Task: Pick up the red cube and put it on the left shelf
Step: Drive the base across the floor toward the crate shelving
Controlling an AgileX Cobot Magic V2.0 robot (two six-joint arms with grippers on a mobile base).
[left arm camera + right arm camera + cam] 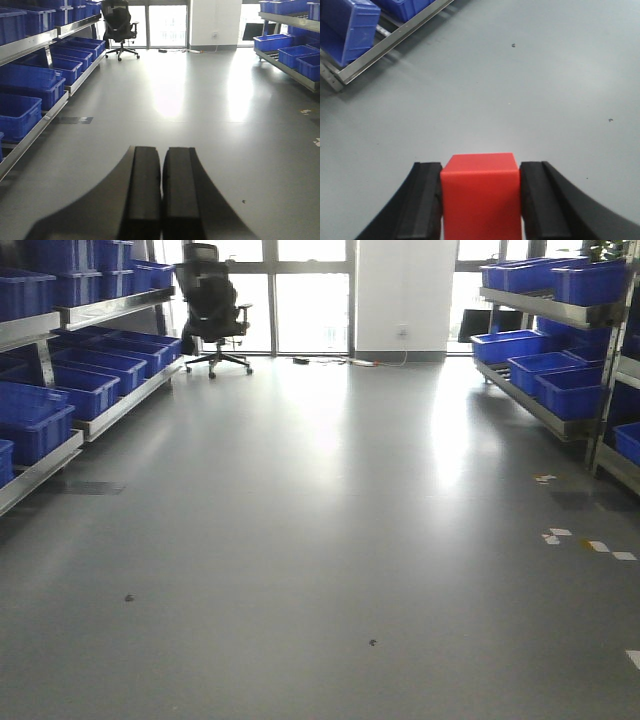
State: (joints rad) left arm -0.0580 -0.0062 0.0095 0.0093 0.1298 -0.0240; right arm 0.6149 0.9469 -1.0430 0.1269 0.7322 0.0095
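The red cube fills the bottom centre of the right wrist view, and my right gripper is shut on it, a black finger pressed against each side. It hangs above grey floor. My left gripper is shut with nothing between its fingers, pointing down the aisle. The left shelf runs along the left wall in the front view and carries blue bins; its metal rail also shows at the upper left of the right wrist view. Neither gripper appears in the front view.
Blue bins line the left shelf and more blue bins fill a right shelf. A black office chair stands at the far end by the windows. Grey floor lies between, with white tape marks at the right.
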